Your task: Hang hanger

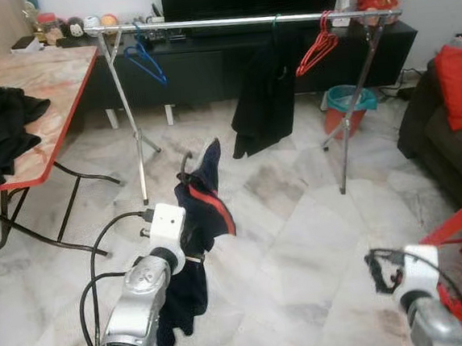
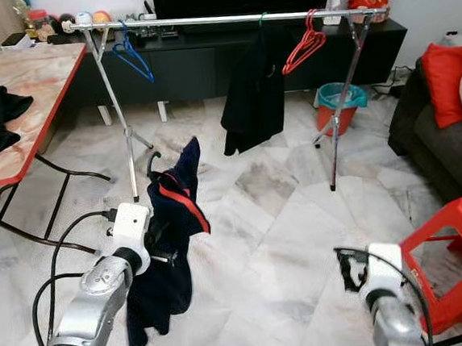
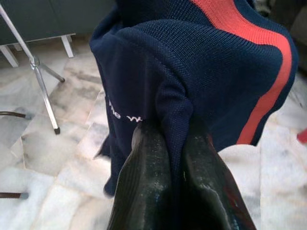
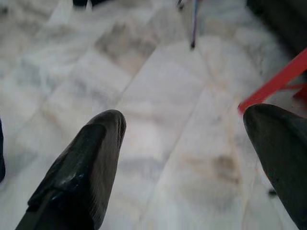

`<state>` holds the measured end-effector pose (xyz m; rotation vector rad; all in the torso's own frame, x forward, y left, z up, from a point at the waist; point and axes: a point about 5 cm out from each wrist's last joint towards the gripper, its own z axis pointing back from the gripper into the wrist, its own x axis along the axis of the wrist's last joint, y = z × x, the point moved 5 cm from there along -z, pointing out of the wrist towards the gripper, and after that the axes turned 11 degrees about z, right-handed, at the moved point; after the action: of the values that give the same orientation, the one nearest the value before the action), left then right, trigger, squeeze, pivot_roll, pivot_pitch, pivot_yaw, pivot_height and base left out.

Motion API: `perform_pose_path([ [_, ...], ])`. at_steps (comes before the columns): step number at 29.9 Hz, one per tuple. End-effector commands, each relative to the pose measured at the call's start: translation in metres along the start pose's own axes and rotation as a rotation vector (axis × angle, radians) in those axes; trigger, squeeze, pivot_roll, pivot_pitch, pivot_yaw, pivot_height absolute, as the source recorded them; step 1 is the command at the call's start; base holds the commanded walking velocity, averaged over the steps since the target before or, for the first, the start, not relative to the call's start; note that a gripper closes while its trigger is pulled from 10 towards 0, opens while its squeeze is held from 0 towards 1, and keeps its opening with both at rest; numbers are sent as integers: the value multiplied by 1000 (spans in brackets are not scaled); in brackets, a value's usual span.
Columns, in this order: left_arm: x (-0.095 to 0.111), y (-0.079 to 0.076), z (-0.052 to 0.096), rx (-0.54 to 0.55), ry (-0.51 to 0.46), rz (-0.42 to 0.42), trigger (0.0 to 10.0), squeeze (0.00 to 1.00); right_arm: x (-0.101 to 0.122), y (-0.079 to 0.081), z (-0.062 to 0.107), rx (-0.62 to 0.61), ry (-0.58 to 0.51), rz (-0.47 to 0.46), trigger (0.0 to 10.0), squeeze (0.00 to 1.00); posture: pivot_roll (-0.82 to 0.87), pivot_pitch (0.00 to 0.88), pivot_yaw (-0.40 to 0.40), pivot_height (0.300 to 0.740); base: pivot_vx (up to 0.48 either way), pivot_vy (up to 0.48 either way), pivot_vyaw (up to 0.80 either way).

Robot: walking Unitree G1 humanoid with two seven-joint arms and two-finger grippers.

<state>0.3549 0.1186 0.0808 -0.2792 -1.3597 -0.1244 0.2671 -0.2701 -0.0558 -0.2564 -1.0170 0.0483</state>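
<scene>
Between left fingers (image 3: 144, 158): navy sweater (image 3: 201, 72)

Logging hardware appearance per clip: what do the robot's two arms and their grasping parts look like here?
Both arms are silver metal with rounded joint housings, each ending in a white boxy wrist block. Loose black cables loop beside the left arm and coil at the right arm's wrist. The left arm's lower end is a black cylinder. Each arm's jaws are two long, glossy black fingers with rounded tips.

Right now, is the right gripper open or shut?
Open. The right gripper has its fingers spread wide over bare marble floor, holding nothing.
</scene>
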Motion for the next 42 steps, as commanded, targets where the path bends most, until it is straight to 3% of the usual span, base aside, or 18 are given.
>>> perform_pose_path([
  [1,20,3,-4,11,-74,-21,10000,0,-13,2,4,1,47,0,10000,0,40,0,-3,740,0,0,0],
  [3,21,9,-5,34,-69,-80,10000,0,-30,7,10,11,110,-11,10000,0,29,0,5,740,0,0,0],
  [5,21,15,-6,54,-68,-79,10000,0,-46,11,16,20,161,-40,10000,0,29,0,7,740,270,0,0],
  [6,21,20,-6,77,-66,-67,10000,0,-66,16,25,28,245,-42,10000,0,26,0,8,740,244,0,0],
  [9,20,23,-7,91,-58,-83,10000,0,-86,23,35,47,334,-35,10000,0,21,0,12,740,269,0,0],
  [11,18,23,-8,96,-60,-61,10000,0,-108,34,47,101,435,85,10000,0,22,0,19,740,315,0,0],
  [13,19,20,-11,92,-63,-37,10000,0,-121,41,56,120,498,100,10000,0,32,0,18,740,322,0,0],
  [16,18,17,-14,86,-51,-47,10000,0,-121,54,56,154,508,87,10000,0,28,0,25,740,328,0,0],
  [19,19,18,-14,90,-61,-17,10000,0,-108,83,51,274,455,155,10000,0,21,0,29,740,333,0,0],
  [21,17,20,-13,94,-58,-19,10000,0,-103,95,49,308,449,135,10000,0,28,0,24,740,343,0,0],
  [37,17,17,-15,88,-61,-22,10000,0,-104,108,53,420,452,253,10000,0,34,0,21,740,380,0,130],
  [42,15,23,-15,102,-56,-20,10000,0,-104,110,54,424,453,223,10000,0,34,0,30,740,480,0,640],
])
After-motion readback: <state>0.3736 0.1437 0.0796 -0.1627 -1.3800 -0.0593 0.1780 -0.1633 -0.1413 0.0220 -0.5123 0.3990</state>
